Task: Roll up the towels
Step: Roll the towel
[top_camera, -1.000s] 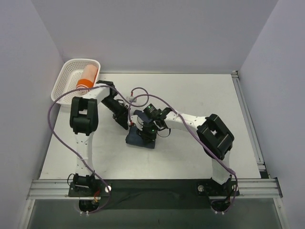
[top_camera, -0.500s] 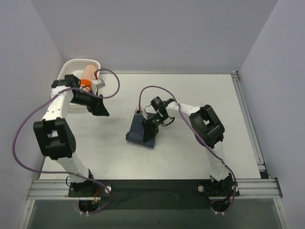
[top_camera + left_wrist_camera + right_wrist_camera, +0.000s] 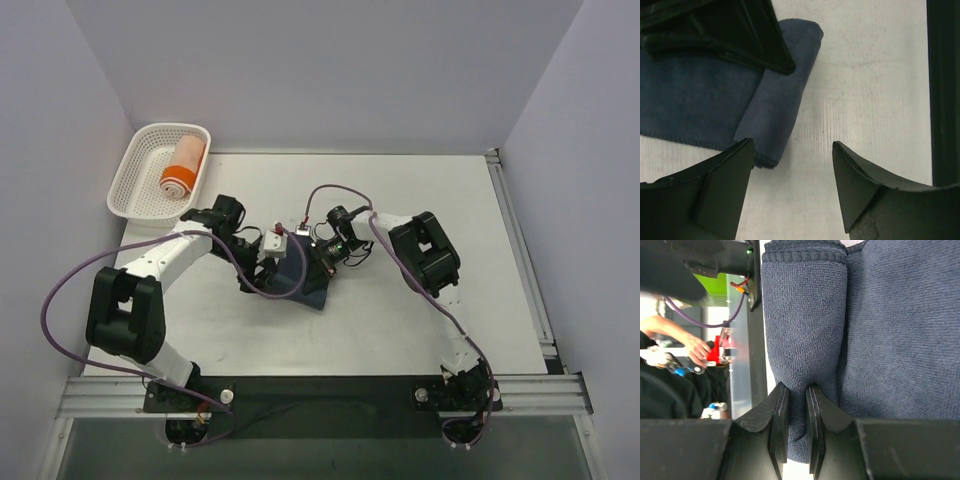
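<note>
Two arms stand bolted at the near edge of the table [image 3: 400,330], the left arm [image 3: 125,312] on the left and the right arm [image 3: 428,255] on the right. Both reach toward the middle of the table and meet over the navy towel [image 3: 312,294].

1. Left gripper [image 3: 792,145]: jaws spread wide, with nothing between them. The left wrist view shows bare table in the gap. The rolled edge of the navy towel lies just beside the left-hand finger, and whether the two touch cannot be told.

2. Right gripper [image 3: 796,387]: fingers pressed together on a fold of the navy towel. The right wrist view shows the cloth pinched between the two fingertips. The fold runs away from the fingers as a thick, rounded ridge, with the flat part of the towel beside it.

3. Navy towel: lies on the table near its centre, partly hidden by both grippers in the top view. One edge is turned over into a short roll; the remainder lies flat.

4. Basket [image 3: 122,185]: a white lattice basket at the far left corner of the table, well apart from both grippers.

5. Orange towel [image 3: 183,166]: rolled into a cylinder and lying inside the basket, its bright orange band at the nearer end
</note>
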`<act>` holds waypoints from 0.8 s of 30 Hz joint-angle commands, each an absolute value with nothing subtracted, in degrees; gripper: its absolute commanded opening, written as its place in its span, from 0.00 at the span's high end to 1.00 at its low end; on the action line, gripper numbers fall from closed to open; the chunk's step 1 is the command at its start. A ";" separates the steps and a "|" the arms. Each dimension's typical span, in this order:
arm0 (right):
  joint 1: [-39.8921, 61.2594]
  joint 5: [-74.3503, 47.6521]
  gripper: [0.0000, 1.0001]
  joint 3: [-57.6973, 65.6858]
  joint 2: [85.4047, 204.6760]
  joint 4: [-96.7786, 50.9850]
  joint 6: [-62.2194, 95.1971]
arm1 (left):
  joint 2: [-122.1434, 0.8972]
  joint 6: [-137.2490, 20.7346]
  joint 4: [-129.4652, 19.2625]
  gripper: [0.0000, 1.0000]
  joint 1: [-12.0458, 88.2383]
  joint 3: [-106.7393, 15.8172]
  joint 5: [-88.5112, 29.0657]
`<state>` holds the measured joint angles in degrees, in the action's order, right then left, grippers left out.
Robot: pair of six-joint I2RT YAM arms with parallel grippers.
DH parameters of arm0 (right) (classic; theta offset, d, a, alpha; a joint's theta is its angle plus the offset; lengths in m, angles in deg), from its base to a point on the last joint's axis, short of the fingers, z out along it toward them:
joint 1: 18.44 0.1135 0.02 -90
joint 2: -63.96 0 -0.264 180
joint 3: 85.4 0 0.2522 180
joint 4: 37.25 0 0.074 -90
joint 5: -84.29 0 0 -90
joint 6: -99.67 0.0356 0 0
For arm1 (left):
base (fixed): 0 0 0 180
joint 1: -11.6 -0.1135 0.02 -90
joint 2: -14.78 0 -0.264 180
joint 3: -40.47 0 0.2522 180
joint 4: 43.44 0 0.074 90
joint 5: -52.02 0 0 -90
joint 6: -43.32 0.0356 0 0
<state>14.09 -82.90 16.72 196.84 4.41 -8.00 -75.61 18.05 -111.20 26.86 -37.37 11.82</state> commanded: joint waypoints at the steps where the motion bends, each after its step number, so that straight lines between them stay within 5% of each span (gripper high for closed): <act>1: 14.08 -79.62 1.00 17.56 199.84 7.53 -7.73 | -74.16 24.69 -103.89 0.26 31.54 -36.66 9.66; 12: 13.46 -79.98 1.00 18.27 200.81 7.45 -7.29 | -77.93 23.99 -90.26 0.34 41.12 -28.85 0.71; 18: 13.46 -76.47 0.98 19.23 199.66 7.71 -7.64 | -81.28 20.22 -89.72 0.67 42.62 -28.84 -3.88; 22: 12.67 -75.06 0.97 22.31 198.61 8.23 -7.38 | -80.23 17.58 -95.78 0.74 44.55 -28.58 -4.76; 24: 12.67 -73.91 0.99 23.36 198.52 8.32 -7.81 | -78.48 15.13 -96.05 0.70 45.43 -26.56 -5.89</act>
